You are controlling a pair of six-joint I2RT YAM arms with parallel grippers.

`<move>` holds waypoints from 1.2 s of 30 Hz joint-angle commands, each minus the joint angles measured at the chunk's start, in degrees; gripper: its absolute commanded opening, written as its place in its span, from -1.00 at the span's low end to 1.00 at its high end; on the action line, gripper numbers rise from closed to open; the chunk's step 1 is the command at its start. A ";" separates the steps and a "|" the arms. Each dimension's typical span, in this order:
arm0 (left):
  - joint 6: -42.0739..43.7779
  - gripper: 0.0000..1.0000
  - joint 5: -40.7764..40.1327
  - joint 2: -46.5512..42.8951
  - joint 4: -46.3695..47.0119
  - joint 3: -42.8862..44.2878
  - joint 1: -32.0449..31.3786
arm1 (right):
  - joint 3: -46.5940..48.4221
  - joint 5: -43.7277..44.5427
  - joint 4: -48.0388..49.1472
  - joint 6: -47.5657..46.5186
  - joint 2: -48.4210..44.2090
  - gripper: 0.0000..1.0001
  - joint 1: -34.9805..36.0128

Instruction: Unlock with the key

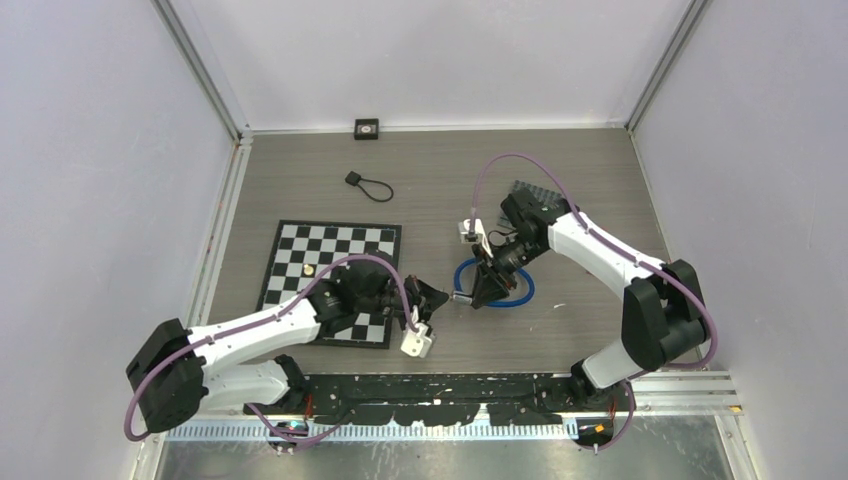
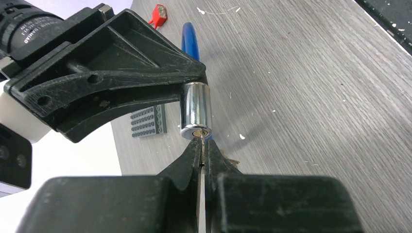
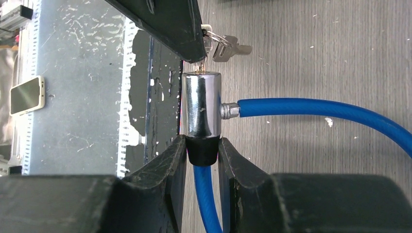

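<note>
At table [image 1: 440, 180] centre | right gripper [image 3: 201, 151] clamps chrome cylinder lock [image 3: 200, 109] | left gripper [image 2: 202, 151] pinches key [image 2: 201, 141] at keyway | smooth blue cable [image 3: 311, 108].

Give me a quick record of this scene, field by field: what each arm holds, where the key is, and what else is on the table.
left gripper: jaws shut on the key
right gripper: jaws clamped on the black end of the lock cylinder
key position: tip at the keyhole in the cylinder's end face; depth unclear
cable: blue cable leaves the cylinder's side and loops in the air
extra: spare key on a ring by the left jaws
other items: chessboard under the left arm
</note>
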 commanded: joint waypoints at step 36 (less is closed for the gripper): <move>-11.87 0.46 -3.18 -5.52 12.90 -6.87 2.04 | -0.76 0.68 3.13 -4.84 -9.92 -0.99 2.58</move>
